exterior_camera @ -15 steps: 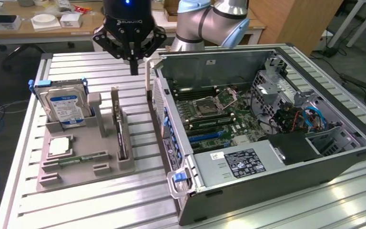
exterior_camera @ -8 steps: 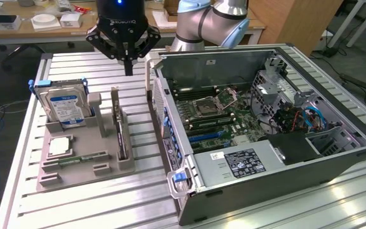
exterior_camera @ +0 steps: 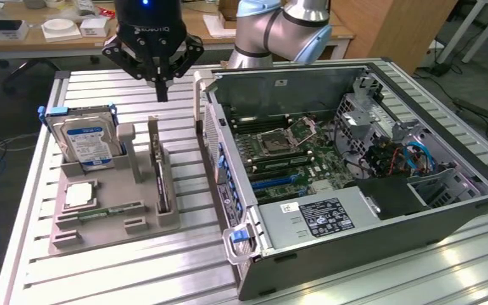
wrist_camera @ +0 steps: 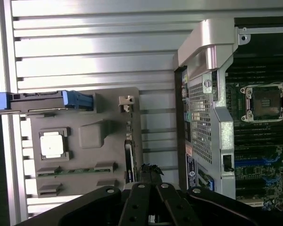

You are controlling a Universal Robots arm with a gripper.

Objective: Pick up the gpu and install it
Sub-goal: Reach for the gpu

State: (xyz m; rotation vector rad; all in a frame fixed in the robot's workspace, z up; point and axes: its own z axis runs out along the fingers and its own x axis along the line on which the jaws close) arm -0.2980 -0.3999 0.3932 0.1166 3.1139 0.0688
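Overhead, the gripper [exterior_camera: 161, 95] hangs in the upper left of the exterior view, its fingers [exterior_camera: 161, 88] pressed narrowly together and holding nothing. Beneath it, left of centre in that frame, the gpu [exterior_camera: 160, 178] stands on edge in a slot of the grey tray [exterior_camera: 117, 190] on the bench [exterior_camera: 117, 279], apart from the fingers. A hard drive [exterior_camera: 87, 143] stands upright at the tray's left. The open computer case [exterior_camera: 447, 203] lies on the exterior view's right.

A ribbed aluminium table [exterior_camera: 117, 279] of long parallel slats carries two things. An open computer case [exterior_camera: 354, 254] lies on its side. A grey moulded holder tray [exterior_camera: 112, 213] sits flat just beside the case, on the exterior view's left, not touching it.
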